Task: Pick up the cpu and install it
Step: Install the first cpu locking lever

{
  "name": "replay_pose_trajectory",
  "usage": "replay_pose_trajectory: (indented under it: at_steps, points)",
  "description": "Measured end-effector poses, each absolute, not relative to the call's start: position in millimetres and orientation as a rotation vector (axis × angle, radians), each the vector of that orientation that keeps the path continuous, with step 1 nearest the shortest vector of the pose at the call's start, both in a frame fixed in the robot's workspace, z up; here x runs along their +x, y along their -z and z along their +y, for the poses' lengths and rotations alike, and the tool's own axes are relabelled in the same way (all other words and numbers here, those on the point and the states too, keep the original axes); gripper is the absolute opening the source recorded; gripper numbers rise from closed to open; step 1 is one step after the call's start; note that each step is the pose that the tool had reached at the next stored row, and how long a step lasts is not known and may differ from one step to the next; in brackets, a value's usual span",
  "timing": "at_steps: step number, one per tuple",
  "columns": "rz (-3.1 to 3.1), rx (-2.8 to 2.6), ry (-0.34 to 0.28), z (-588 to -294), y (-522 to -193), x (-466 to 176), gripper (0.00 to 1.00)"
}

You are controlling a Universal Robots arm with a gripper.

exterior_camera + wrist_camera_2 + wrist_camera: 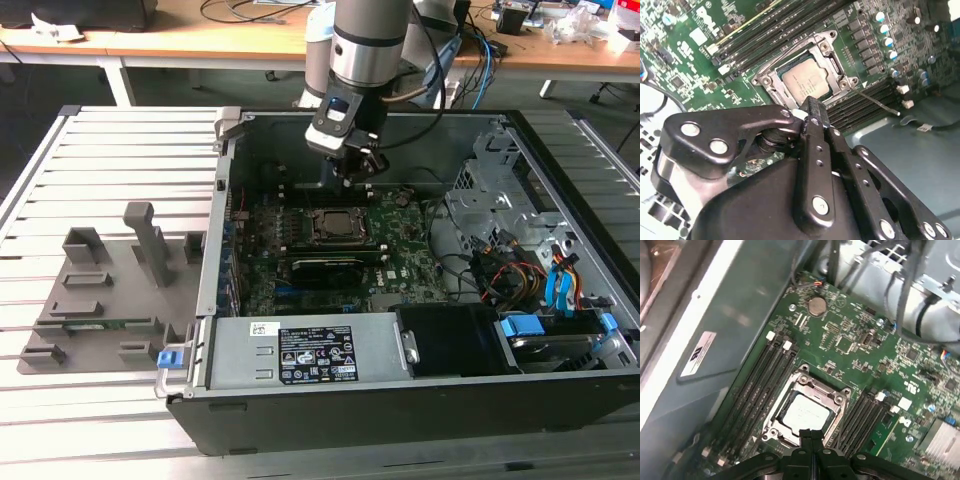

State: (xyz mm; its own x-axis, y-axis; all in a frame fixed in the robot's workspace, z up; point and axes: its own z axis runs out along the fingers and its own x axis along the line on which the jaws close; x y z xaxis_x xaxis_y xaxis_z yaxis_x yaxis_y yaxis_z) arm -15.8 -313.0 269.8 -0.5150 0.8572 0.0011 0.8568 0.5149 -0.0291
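In the exterior view the arm reaches down into the open computer case (pixel 420 400), which lies on a slatted counter (pixel 110 150), and the pincer (pixel 357 172) hangs above the green board (pixel 400 270), at about twelve o'clock from the socket (pixel 340 226). A grey holder tray (pixel 110 290) sits on the counter at nine o'clock from the case. In the second wrist view the pincer (pixel 809 107) has its fingers pressed together with nothing between them, its tip just over the edge of the cpu (pixel 803 82). The cpu lies flat inside the socket frame (pixel 837 62), silvery top up. In the first wrist view the cpu (pixel 805 412) rests in the frame (pixel 790 390) between the memory slots (pixel 760 377), with the closed pincer (pixel 811 437) right at the frame's rim.
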Motion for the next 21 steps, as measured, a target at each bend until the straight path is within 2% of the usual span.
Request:
replay_pose_trajectory:
  at_steps: [21]
  points:
    - [-3.029, -0.800, -0.044, -313.0, -269.8, -15.7, 0.11]
